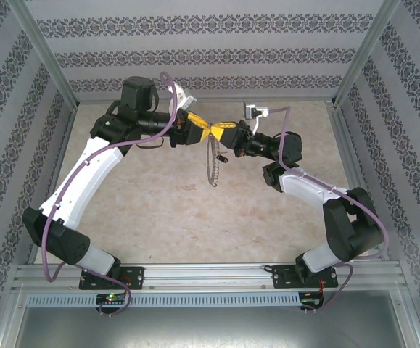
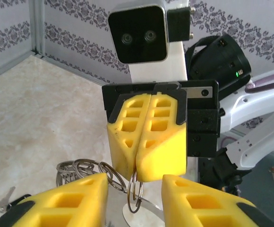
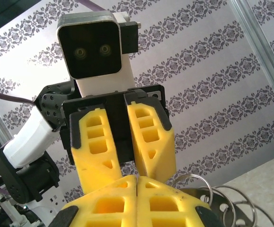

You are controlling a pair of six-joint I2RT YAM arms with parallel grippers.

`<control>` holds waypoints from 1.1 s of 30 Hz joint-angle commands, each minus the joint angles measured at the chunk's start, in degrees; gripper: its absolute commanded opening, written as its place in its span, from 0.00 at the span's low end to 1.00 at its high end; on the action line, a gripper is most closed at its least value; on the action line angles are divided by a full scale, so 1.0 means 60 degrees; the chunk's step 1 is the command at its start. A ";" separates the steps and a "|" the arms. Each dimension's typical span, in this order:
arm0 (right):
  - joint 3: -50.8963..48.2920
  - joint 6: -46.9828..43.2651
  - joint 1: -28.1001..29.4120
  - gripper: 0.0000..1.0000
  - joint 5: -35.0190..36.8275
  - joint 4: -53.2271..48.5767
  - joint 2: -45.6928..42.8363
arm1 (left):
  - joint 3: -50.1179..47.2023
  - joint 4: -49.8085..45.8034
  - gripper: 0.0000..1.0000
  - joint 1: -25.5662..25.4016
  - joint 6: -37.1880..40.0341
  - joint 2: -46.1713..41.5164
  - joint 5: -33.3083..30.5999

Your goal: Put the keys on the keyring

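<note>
R gripper (image 2: 137,174), at the top of the hanging keyring (image 1: 211,165), is pinched shut on it. L gripper (image 3: 126,163) faces it w/ fingers spread, holding nothing. The keys (image 2: 2,201) show just beside the keyring, prob. not threaded yet, so main step's left.

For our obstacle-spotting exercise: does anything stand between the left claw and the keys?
Nothing visible does. The keys sit at the lower left of the left wrist view, beside the open left claw and partly hidden behind its own finger. The right claw, shut on the keyring, faces it straight ahead, off that line.
</note>
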 commanded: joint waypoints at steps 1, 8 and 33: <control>0.0166 -0.0360 0.0012 0.00 0.0655 0.0472 -0.0214 | -0.0341 0.1394 0.47 -0.0037 -0.0936 -0.0591 -0.0456; 0.0681 -0.0544 0.0005 0.00 0.1079 0.0476 -0.0426 | -0.1645 0.4372 0.61 0.0352 -0.3591 -0.1338 -0.0898; 0.2663 -0.1518 0.0853 0.00 0.4172 0.0490 0.0316 | -0.4652 1.3125 0.45 0.0541 -0.9961 -0.1539 -0.2506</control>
